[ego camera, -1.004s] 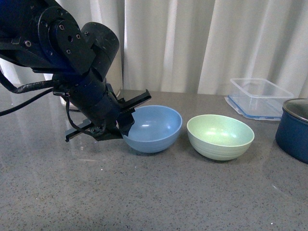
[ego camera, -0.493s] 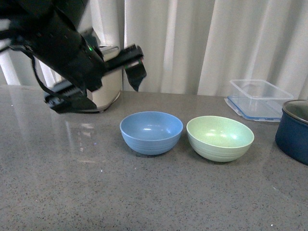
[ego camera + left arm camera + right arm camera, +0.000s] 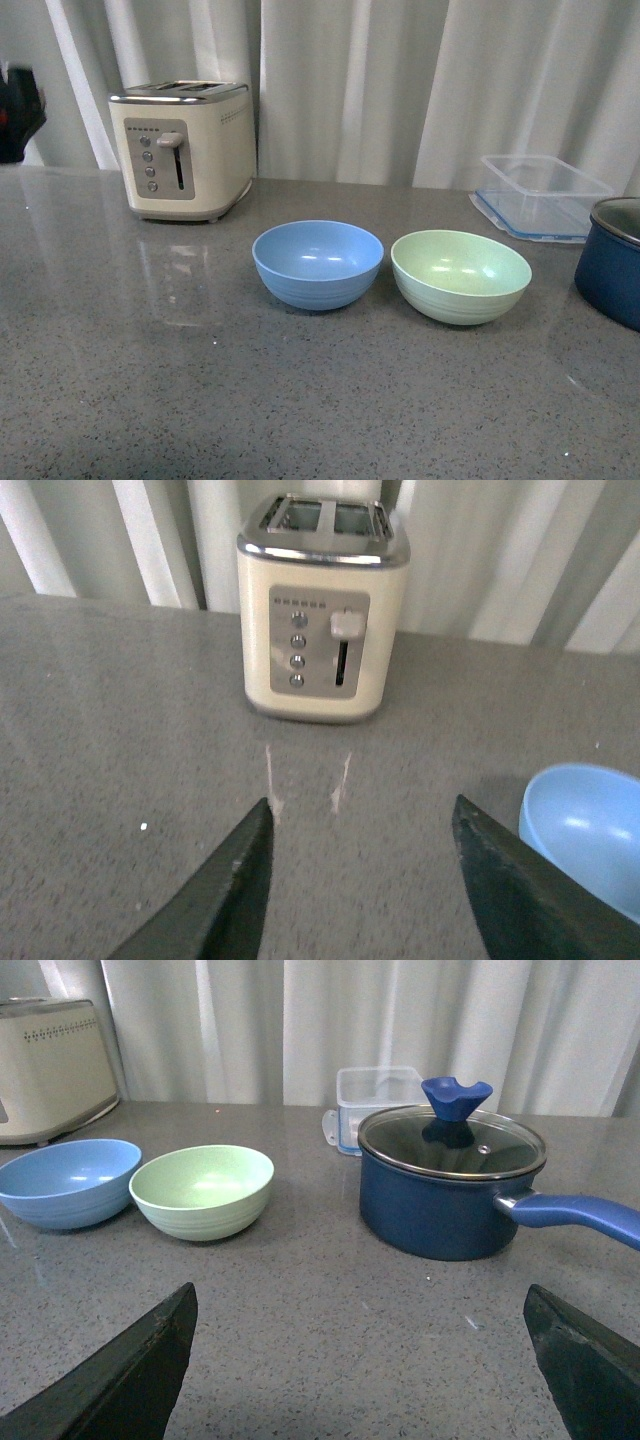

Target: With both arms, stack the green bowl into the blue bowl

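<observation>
The blue bowl (image 3: 318,263) and the green bowl (image 3: 461,275) sit upright side by side on the grey counter, almost touching, both empty. In the right wrist view the blue bowl (image 3: 68,1181) and green bowl (image 3: 203,1190) lie well ahead of my right gripper (image 3: 360,1295), which is open over bare counter. My left gripper (image 3: 362,808) is open above the counter facing the toaster, with the blue bowl's rim (image 3: 585,828) just beside one finger. In the front view only a dark piece of the left arm (image 3: 18,112) shows at the far left edge.
A cream toaster (image 3: 185,148) stands at the back left. A clear plastic container (image 3: 540,195) sits at the back right, and a dark blue lidded pot (image 3: 448,1182) with a long handle stands right of the green bowl. White curtains hang behind.
The left arm has lifted off the blue bowl and swung away to the left, nearly out of the front view. The blue bowl now sits level beside the green bowl.
</observation>
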`<state>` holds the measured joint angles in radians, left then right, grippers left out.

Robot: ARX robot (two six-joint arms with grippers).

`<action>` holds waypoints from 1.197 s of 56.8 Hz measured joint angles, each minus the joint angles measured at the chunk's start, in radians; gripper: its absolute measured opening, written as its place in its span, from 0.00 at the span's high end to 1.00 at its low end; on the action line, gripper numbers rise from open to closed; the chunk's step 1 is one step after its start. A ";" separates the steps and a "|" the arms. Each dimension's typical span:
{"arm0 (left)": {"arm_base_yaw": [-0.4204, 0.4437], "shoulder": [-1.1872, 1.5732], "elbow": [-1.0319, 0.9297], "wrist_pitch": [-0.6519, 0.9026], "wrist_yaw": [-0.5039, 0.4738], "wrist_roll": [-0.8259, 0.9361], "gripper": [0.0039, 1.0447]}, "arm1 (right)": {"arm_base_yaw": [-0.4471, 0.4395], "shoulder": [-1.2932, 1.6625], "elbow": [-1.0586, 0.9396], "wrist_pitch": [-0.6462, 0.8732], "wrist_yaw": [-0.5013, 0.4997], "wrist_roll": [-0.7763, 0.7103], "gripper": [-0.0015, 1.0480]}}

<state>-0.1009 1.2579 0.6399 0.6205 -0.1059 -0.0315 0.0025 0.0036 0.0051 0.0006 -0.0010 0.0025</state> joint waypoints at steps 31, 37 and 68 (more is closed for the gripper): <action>0.098 -0.303 -0.416 0.100 0.101 0.024 0.97 | 0.000 0.000 0.000 0.000 0.000 0.000 0.10; 0.098 -0.363 -0.462 0.090 0.103 0.024 0.97 | 0.000 0.000 0.000 0.000 0.000 0.000 0.10; 0.098 -0.671 -0.608 -0.068 0.103 0.024 0.97 | 0.000 0.000 0.000 0.000 0.000 0.000 0.10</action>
<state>-0.0025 0.5865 0.0319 0.5522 -0.0032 -0.0074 0.0025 0.0036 0.0051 0.0006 -0.0013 0.0025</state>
